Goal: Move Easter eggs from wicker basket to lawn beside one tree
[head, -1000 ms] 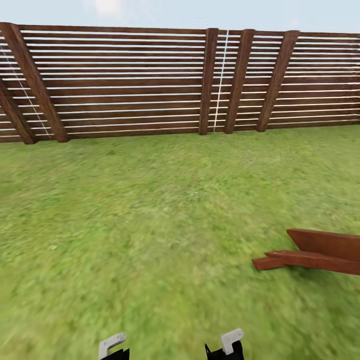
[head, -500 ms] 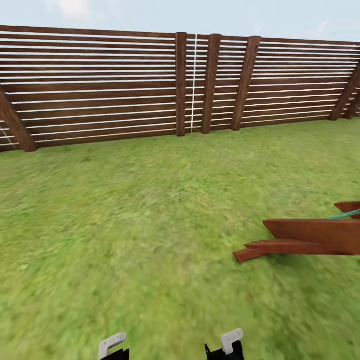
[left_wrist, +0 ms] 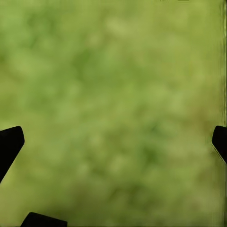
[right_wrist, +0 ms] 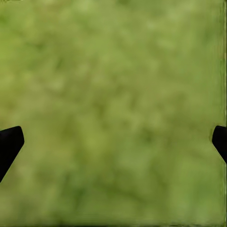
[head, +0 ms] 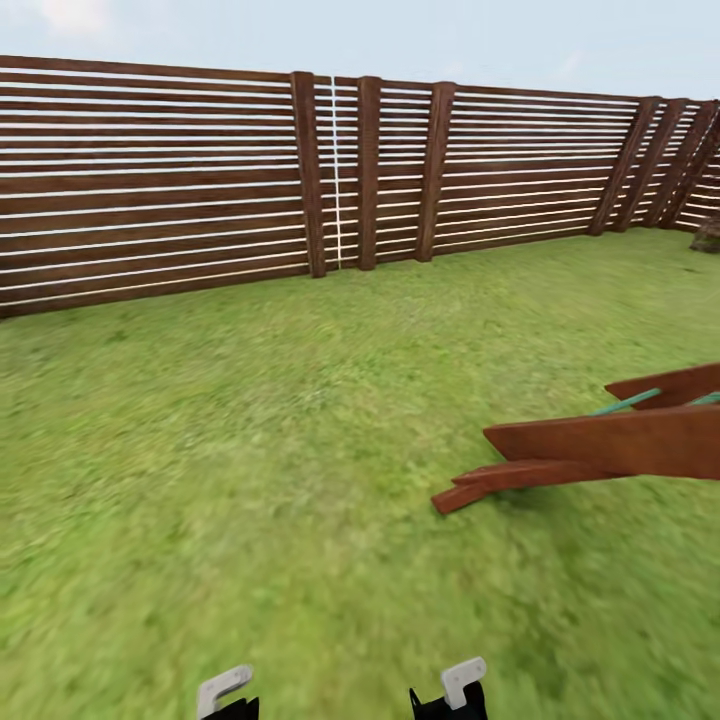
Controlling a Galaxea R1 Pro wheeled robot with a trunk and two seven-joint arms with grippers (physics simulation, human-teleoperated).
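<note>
— Fingers first: what do the wrist cameras give?
— Both grippers are spread wide with nothing between. On the left gripper (left_wrist: 113, 137) two dark fingers (left_wrist: 9, 144) sit at opposite edges of the left wrist view; the right gripper (right_wrist: 113, 142) shows the same, two fingers (right_wrist: 9, 144) far apart. Between each pair lies only blurred green lawn (left_wrist: 113, 94).

— And from the head?
— Down at the lower edge, two pale bracket tips on dark mounts, one for the left arm (head: 225, 690) and one for the right arm (head: 462, 682). From there the fingers' spread cannot be judged; the wrist views settle it.

— Where are the task's things?
— Just the lawn (head: 250, 450), wide and flat, running from the robot to the fence; this is the garden. I can make out no eggs, basket or pale-trunked tree in these views.

— What does the head add beyond grass?
— One long wooden fence (head: 150, 180) of brown horizontal slats with upright and slanted posts, turning a corner at far right. One reddish-brown wooden frame (head: 590, 450) of several planks resting on the grass at right, with two thin teal bars (head: 625, 402) near its top. A small dark lump (head: 708, 235) at the right edge near the fence; too small to identify. Pale blue sky (head: 400, 40) above.
</note>
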